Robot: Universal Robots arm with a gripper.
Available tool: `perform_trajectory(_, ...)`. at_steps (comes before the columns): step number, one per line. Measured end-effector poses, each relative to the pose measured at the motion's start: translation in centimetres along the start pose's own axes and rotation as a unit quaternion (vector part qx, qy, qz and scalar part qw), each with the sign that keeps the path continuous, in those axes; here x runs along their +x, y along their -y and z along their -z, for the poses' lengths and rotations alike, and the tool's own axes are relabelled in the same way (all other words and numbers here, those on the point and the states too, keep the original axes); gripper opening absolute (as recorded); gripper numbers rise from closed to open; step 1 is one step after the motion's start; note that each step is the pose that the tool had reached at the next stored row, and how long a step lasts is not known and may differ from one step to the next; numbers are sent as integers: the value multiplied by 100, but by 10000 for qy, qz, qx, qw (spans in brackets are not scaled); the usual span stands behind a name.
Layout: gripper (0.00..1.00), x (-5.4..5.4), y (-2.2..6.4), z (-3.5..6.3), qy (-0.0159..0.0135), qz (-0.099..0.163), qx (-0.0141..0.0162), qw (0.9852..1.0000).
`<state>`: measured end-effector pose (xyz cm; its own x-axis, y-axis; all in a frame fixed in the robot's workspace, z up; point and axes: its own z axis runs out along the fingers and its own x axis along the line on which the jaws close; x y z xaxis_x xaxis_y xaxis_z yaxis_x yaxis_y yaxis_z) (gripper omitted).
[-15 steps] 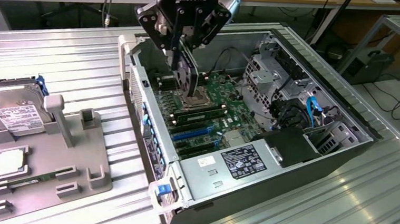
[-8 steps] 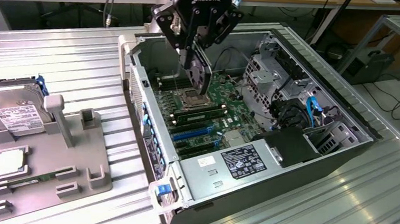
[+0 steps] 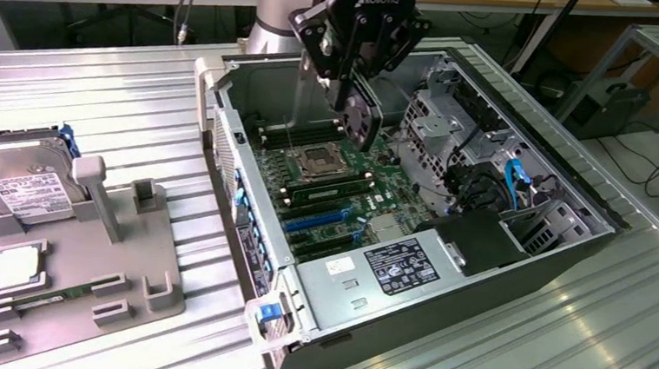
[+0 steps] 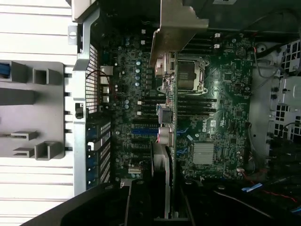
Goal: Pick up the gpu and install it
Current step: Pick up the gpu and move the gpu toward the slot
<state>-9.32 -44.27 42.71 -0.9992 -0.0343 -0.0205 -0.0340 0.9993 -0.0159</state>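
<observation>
One gpu [image 3: 361, 119] held in fingers [image 3: 342, 77], above one computer case [image 3: 471, 327].

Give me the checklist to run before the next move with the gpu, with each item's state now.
1. Hold: gripper shut on gpu: ok.
2. Place: gpu hangs over the open case: ok.
3. Clearance: gpu above the motherboard, not seated: ok.
4. Target: blue slots free: ok.
5. Alignment: gpu edge lined up with a slot: not yet.
6. Surroundings: hard drive outside the case: ok.
</observation>
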Motion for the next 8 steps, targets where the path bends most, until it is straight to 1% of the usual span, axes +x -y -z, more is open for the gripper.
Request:
perform_trajectory(3, 28, -113, 4, -8, 0, 0, 0, 10000)
perform_trajectory(6, 28, -250, 8, -19, 0, 0, 0, 10000)
perform_trajectory(8, 28, -306, 10, -23, 0, 0, 0, 10000)
